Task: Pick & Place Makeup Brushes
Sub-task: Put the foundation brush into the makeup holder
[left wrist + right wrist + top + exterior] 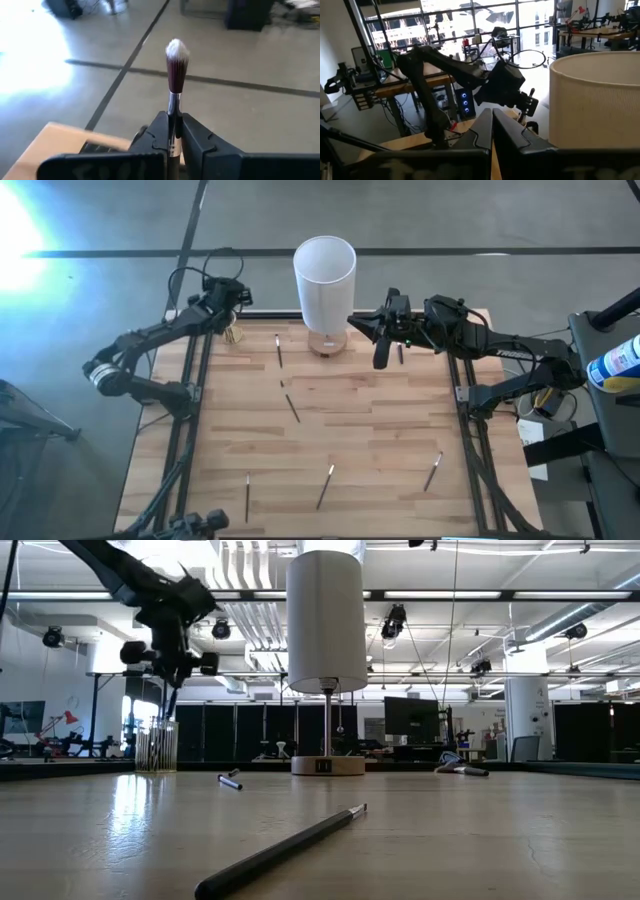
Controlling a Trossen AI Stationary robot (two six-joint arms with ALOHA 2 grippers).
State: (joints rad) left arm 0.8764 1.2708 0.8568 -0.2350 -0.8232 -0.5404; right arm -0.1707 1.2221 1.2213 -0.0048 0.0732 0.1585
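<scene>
My left gripper (174, 131) is at the table's far left corner, shut on a makeup brush (175, 65) with a dark reddish, white-tipped head. It hangs above the small clear cup (235, 335) (156, 746). My right gripper (492, 125) is shut beside the tall white cylinder (325, 275), with nothing showing between its fingers. Several brushes lie flat on the table: (279, 350), (291, 405), (400, 355), (247, 495), (325, 485), (433, 470). In the low view the nearest brush (285, 845) lies in front. My left gripper pinches the brush between its two fingers at the silvery ferrule (173, 107), just behind the head. The brush stands across the fingers, with its head sticking up above the fingertips. It is lifted clear of the table, above the cup.
The white cylinder stands on a round wooden base (327, 765) at the far middle of the table (370, 430), close to my right gripper. Dark rails run along the table's left and right edges. A cart with a bottle (620, 360) stands off the right side.
</scene>
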